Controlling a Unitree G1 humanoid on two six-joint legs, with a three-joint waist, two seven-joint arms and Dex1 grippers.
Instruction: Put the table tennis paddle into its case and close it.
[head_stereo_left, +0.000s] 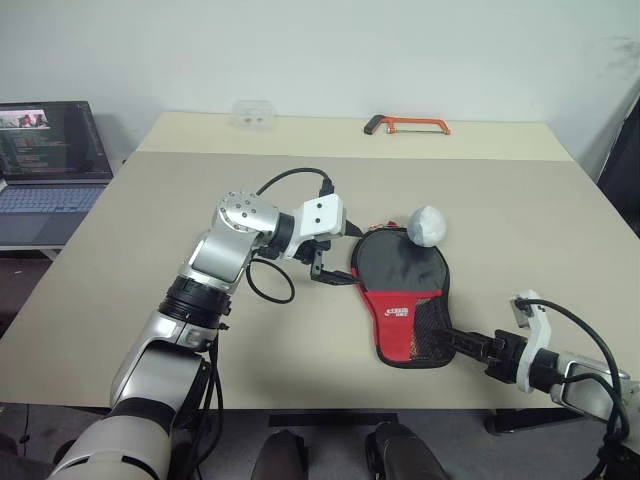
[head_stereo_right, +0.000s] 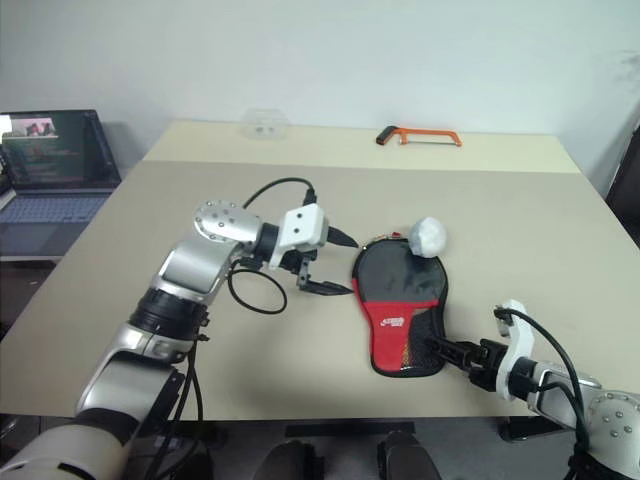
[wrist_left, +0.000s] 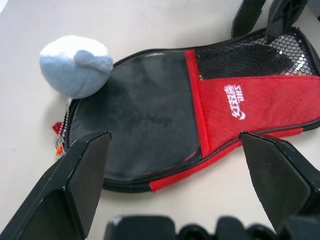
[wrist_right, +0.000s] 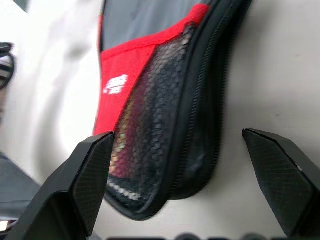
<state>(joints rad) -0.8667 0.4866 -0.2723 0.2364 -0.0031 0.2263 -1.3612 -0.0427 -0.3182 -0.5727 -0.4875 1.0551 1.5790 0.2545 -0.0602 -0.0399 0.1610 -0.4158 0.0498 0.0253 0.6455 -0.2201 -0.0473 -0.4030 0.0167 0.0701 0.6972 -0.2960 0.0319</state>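
Observation:
The case (head_stereo_left: 402, 290) lies flat on the beige table (head_stereo_left: 150, 250), round black head away from me, red panel with a white logo (wrist_left: 235, 101) and black mesh pocket (wrist_right: 155, 115) toward me. The paddle is hidden; a pale and reddish shape shows dimly behind the mesh. My left gripper (head_stereo_left: 348, 257) is open just left of the case's head, pointing across it. The open right gripper (head_stereo_left: 450, 342) sits at the narrow handle end, one finger (wrist_right: 90, 175) on each side of that end.
A grey-white soft toy (head_stereo_left: 427, 225) rests against the far end of the case, with the zipper pull (wrist_left: 59, 131) beside it. An orange hacksaw (head_stereo_left: 408, 125) and a clear box (head_stereo_left: 252, 113) lie at the far edge. A laptop (head_stereo_left: 50, 160) stands off to the left.

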